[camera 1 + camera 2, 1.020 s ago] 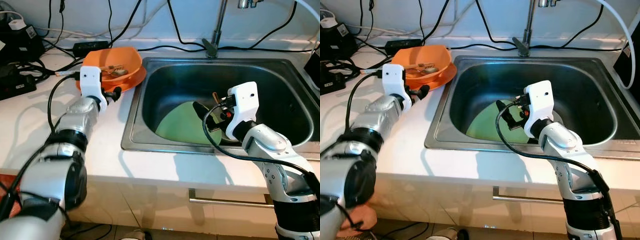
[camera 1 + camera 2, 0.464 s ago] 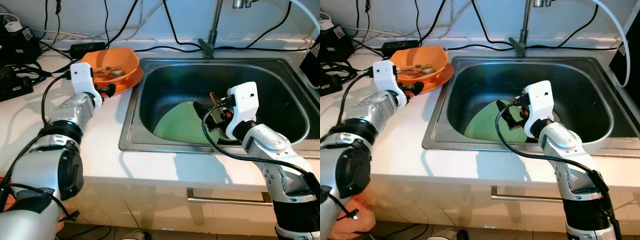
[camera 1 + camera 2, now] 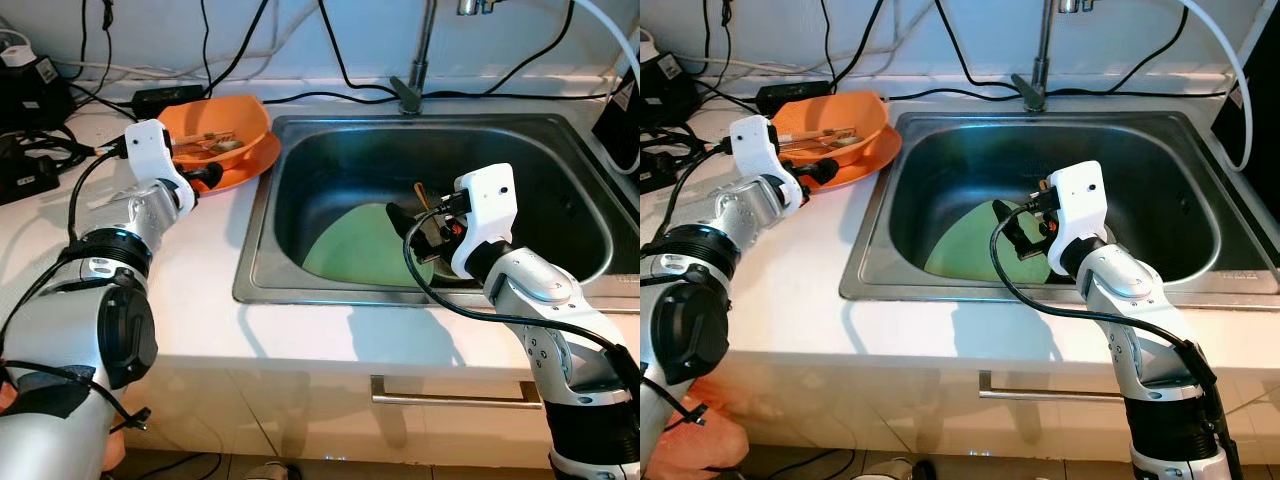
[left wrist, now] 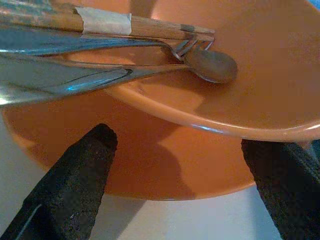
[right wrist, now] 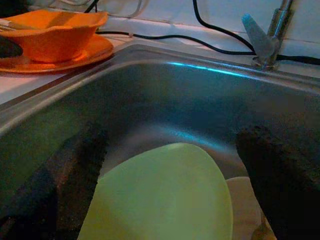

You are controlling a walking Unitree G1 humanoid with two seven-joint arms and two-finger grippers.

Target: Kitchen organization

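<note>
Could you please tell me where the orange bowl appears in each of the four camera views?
Left eye: orange bowl upper left, on the counter.
Right eye: upper left.
Left wrist: close up, holding cutlery.
Right wrist: far corner.
Shared landmark: the sink beside it.

Head views looking down at sink (image 3: 440,150); wrist views very near, facing orange bowl (image 4: 250,90) and green plate (image 5: 165,200).

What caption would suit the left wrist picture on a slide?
Open left gripper poised at the orange bowl, which holds a spoon, a fork and wooden chopsticks, stacked on an orange plate.
</note>
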